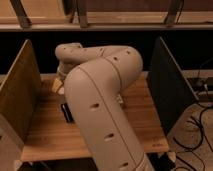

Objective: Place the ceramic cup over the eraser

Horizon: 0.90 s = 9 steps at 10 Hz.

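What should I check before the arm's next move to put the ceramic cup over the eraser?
1. Eraser in sight: ok. The eraser lies on the table, partly hidden by the arm.
2. Gripper located: ok. The gripper is at the arm's left end, higher in the picture than the eraser.
3. Ceramic cup in the gripper: cannot tell. Only a pale shape shows there.
4. Gripper lined up over the eraser: cannot tell from this view.
5. Clearance from the left panel: ok. Bare table shows between it and the gripper.
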Available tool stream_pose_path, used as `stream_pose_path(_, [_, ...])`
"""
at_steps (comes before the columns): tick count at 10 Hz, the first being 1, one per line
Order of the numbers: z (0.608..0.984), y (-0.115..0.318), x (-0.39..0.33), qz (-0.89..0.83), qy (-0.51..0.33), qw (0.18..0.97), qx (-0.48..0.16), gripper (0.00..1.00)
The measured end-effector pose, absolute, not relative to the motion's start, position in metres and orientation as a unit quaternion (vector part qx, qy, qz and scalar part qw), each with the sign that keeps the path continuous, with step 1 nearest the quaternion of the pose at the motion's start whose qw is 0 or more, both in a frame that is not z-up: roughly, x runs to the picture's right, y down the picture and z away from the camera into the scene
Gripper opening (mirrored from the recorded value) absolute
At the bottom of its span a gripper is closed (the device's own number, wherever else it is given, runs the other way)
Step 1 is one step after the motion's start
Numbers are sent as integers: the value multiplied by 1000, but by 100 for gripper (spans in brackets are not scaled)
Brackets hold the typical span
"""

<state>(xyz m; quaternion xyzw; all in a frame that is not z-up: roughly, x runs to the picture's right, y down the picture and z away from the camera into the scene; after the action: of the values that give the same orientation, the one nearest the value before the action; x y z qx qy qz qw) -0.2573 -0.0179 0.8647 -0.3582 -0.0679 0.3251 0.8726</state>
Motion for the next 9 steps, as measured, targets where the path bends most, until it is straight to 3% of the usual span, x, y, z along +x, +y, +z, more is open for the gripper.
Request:
stream_pose_path(4, [883, 11, -274, 331, -45, 843, -421, 80])
stream_pose_path(9, [884, 18, -274, 326, -43, 843, -425, 80])
